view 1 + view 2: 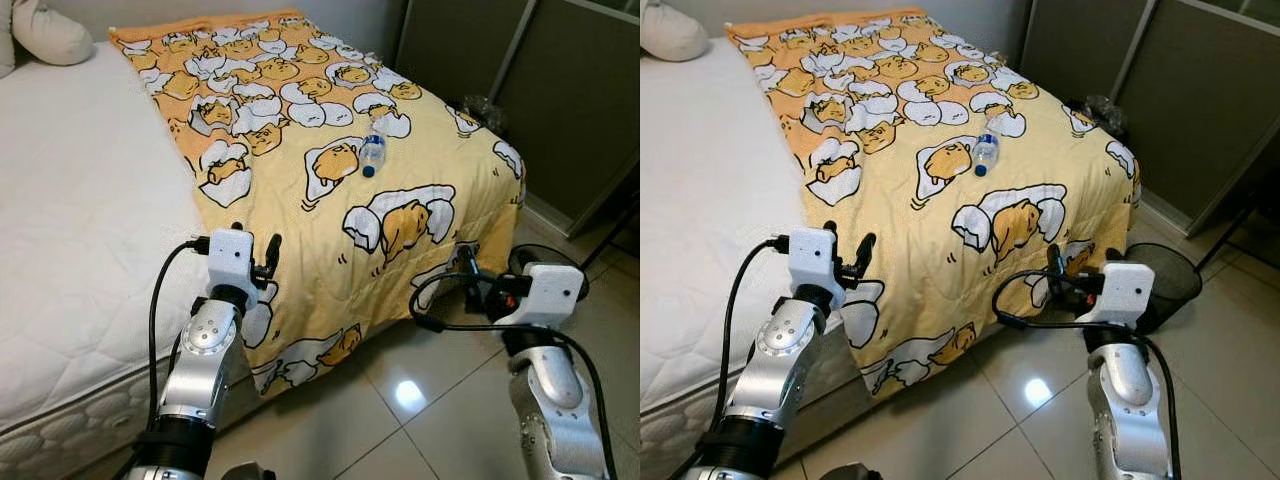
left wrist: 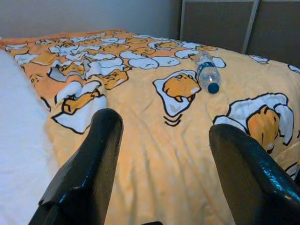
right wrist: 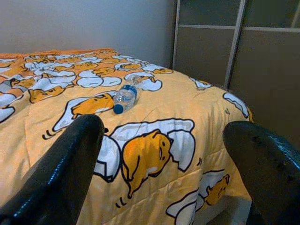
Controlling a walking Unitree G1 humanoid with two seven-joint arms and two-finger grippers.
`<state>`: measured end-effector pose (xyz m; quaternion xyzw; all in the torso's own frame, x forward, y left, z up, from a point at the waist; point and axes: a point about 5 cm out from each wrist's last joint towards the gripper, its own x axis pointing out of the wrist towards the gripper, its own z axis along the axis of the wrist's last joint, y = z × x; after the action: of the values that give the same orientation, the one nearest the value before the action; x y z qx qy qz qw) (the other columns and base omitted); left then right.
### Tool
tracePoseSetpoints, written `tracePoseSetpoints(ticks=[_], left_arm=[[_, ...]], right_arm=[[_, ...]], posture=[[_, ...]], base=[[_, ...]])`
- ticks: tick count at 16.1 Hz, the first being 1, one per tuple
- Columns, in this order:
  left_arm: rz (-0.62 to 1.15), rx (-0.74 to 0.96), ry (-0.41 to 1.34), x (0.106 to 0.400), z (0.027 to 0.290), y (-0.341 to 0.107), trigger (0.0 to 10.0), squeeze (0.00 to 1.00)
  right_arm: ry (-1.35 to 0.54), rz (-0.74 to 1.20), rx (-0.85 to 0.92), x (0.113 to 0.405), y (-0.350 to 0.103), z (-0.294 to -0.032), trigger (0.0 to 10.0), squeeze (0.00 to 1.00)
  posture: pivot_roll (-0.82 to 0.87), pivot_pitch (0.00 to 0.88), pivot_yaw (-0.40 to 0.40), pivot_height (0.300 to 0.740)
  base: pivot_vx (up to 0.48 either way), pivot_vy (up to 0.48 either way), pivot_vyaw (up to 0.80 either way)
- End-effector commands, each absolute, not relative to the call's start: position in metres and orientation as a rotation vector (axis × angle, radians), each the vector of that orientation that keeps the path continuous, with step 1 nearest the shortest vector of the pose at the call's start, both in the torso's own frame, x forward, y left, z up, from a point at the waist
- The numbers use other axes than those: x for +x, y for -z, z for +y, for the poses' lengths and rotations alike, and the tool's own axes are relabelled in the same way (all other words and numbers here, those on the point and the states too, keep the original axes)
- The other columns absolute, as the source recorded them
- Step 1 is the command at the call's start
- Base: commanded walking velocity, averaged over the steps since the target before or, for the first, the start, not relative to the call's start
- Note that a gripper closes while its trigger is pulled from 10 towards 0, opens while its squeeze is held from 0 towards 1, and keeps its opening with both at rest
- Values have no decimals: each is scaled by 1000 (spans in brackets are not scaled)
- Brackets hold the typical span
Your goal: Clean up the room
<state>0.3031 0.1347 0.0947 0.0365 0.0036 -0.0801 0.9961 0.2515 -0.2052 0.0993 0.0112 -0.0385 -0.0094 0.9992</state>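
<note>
Clear plastic bottle (image 1: 373,152) (blue cap) lies on the yellow blanket (image 1: 330,240); left gripper (image 2: 161,140) and right gripper (image 3: 164,145) hover near the bed's foot, fingers apart.

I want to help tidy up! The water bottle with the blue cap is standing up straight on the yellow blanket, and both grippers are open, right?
Not quite. The water bottle is lying on its side on the yellow blanket, not standing; the left wrist view shows it clearly. The rest is right: its cap is blue, and the left gripper and right gripper are both open.
</note>
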Motion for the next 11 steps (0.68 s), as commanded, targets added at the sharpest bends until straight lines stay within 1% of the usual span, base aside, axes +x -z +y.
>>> tracePoseSetpoints(ticks=[1, 2, 6, 9, 10, 11], left_arm=[[-2, 79, 203, 308, 130, -100, 10000, 0], [6, 81, 202, 310, 130, -100, 10000, 114], [16, 49, 194, 317, 126, -104, 10000, 71], [34, 42, 206, 315, 124, -99, 10000, 118], [38, 35, 228, 316, 118, -97, 10000, 184], [35, 34, 236, 316, 116, -98, 10000, 180]], right_arm=[[41, -74, 26, 250, -96, -209, 10000, 0], [40, -74, 23, 249, -94, -207, 10000, 0], [24, -76, 4, 251, -93, -208, 10000, 0], [59, -91, 3, 251, -96, -215, 10000, 0], [35, -99, 1, 251, -98, -213, 10000, 0], [21, -98, -2, 252, -99, -212, 10000, 0]], posture=[[-59, 0, -6, 723], [-61, 0, 2, 723], [-70, 0, 31, 723], [-99, 0, 35, 723], [-105, 0, 36, 723], [-105, 0, 36, 723]], base=[[371, 0, 0], [424, 0, 0], [442, 0, 0], [446, 0, 0], [446, 0, 0], [446, 0, 0]])
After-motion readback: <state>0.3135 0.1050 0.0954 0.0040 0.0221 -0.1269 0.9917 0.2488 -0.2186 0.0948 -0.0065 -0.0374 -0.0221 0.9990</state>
